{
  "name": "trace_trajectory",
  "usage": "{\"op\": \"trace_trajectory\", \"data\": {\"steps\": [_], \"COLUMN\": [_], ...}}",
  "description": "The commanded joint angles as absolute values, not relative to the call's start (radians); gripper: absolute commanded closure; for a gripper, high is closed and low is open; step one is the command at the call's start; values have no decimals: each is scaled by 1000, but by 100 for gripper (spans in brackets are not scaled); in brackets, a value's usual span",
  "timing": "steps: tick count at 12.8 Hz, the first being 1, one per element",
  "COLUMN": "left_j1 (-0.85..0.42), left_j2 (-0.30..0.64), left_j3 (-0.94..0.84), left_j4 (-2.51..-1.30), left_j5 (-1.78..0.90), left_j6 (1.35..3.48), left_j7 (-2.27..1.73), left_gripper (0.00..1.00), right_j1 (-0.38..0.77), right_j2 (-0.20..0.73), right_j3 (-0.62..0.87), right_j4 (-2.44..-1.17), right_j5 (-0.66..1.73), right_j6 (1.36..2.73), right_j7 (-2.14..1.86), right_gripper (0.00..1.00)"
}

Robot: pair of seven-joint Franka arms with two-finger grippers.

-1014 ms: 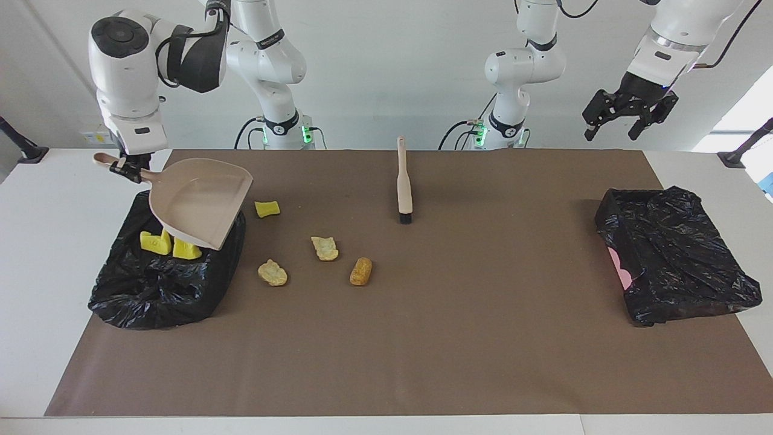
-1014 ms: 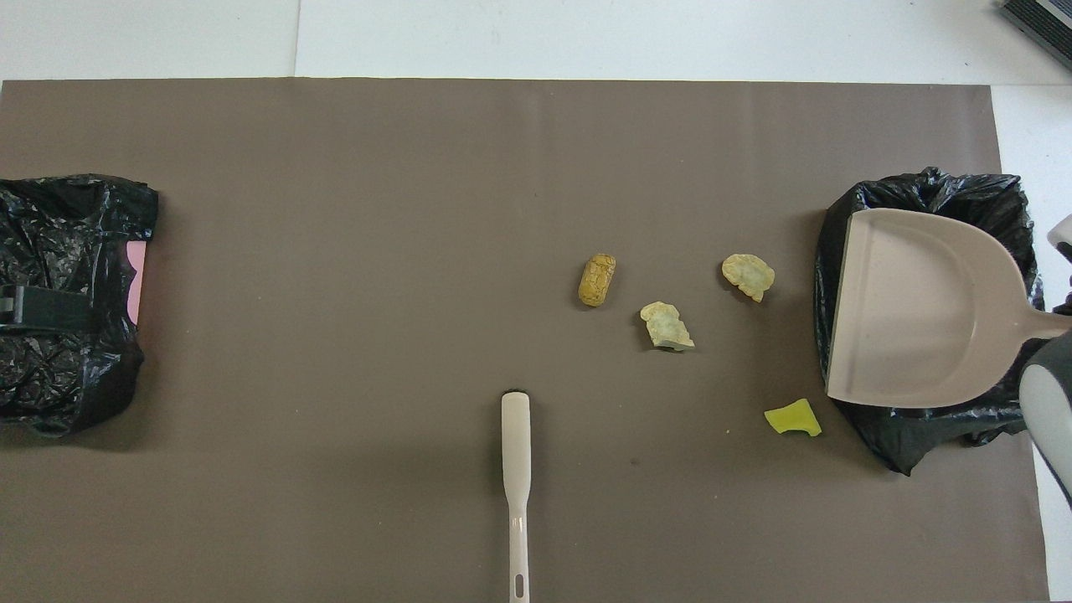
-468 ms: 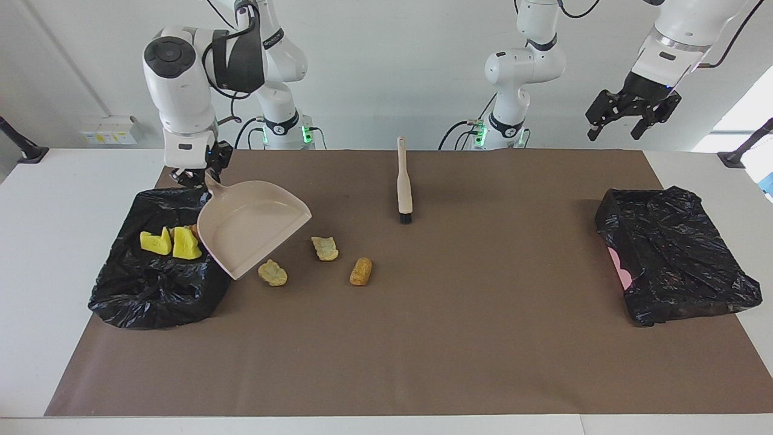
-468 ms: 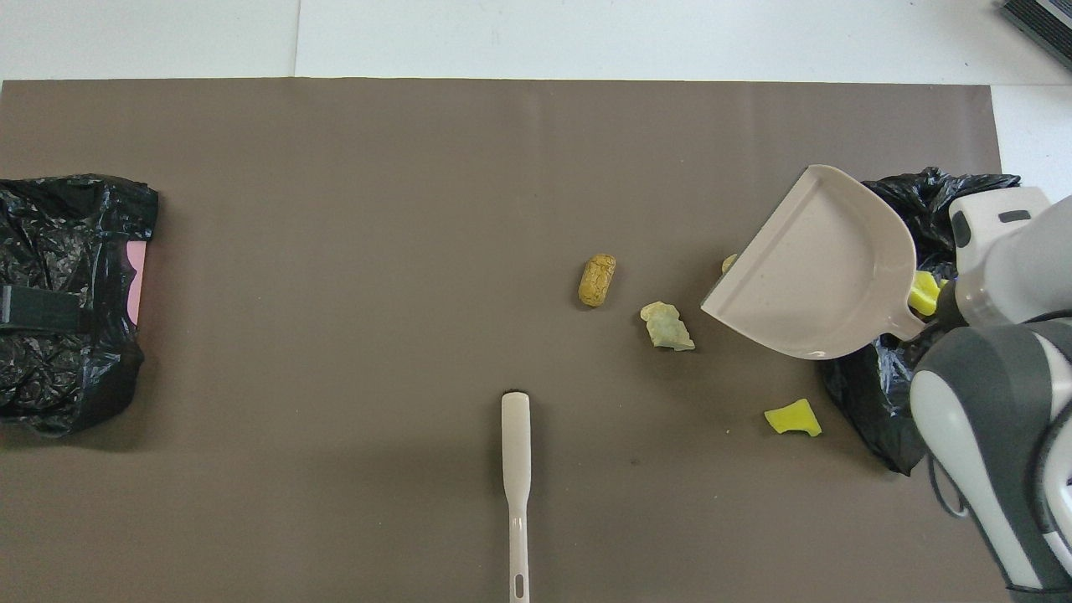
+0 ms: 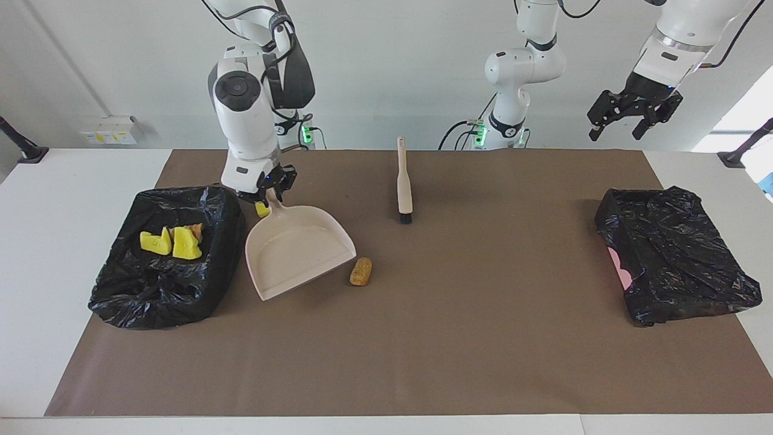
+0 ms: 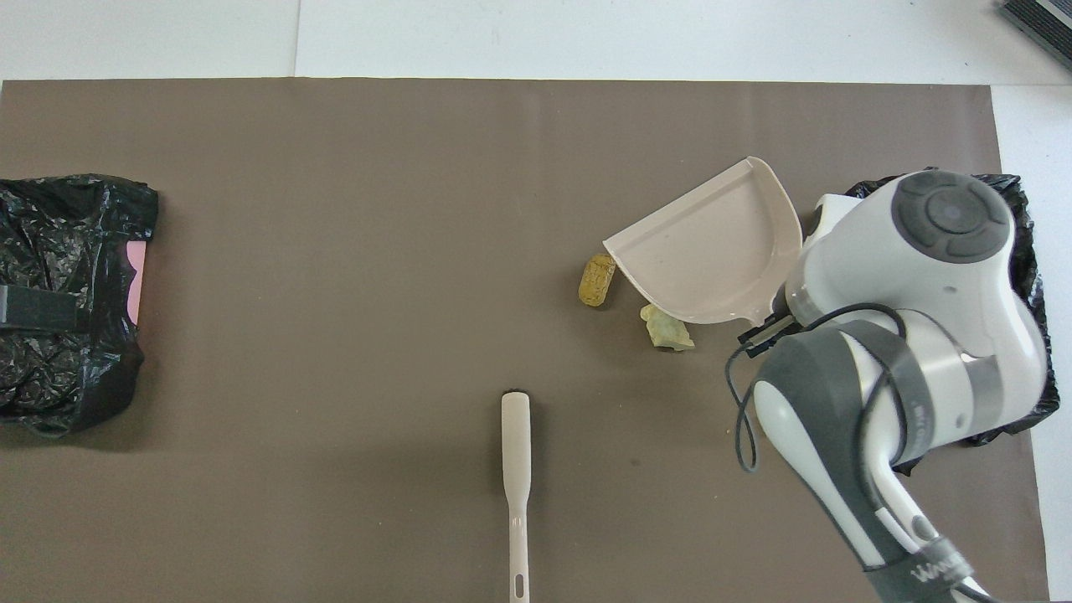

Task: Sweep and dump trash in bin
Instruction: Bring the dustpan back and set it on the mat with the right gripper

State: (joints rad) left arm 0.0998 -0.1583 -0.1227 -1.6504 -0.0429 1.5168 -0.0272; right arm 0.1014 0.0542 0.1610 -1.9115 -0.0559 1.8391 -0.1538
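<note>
Trash beside dustpan gripped by right gripper; brush nearby; left gripper agape, empty

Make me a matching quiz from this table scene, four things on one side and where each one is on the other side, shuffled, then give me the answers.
Things:
1. dustpan
2. brush
3. yellow sponge chunks
4. left gripper

Places:
A. in the black bin bag at the right arm's end of the table
B. up in the air, open and empty, waiting
C. lying alone on the brown mat, near the robots
D. held by its handle in the right gripper, beside an orange-brown lump

Pairs: 1-D, 2-C, 3-A, 4-B
</note>
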Motion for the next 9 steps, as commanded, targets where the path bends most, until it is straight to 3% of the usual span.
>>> {"op": "trace_trajectory", "data": {"steps": [1, 9], "left_j1": [112, 112], "left_j2": [-170, -181], "left_j3": [-129, -129], "left_j4": [-1660, -1680], "left_j5": [-34, -34], "left_j6": [1503, 1508], "left_j7": [-18, -18], "left_gripper": [0, 0], "right_j1": [182, 408], "right_j2": [125, 478], "right_j3": [158, 158], "right_j4": [-1844, -1458], "right_j5": [18, 52], "right_j6": [1882, 1920], "right_j7": [67, 559], "right_gripper": [100, 100]}}
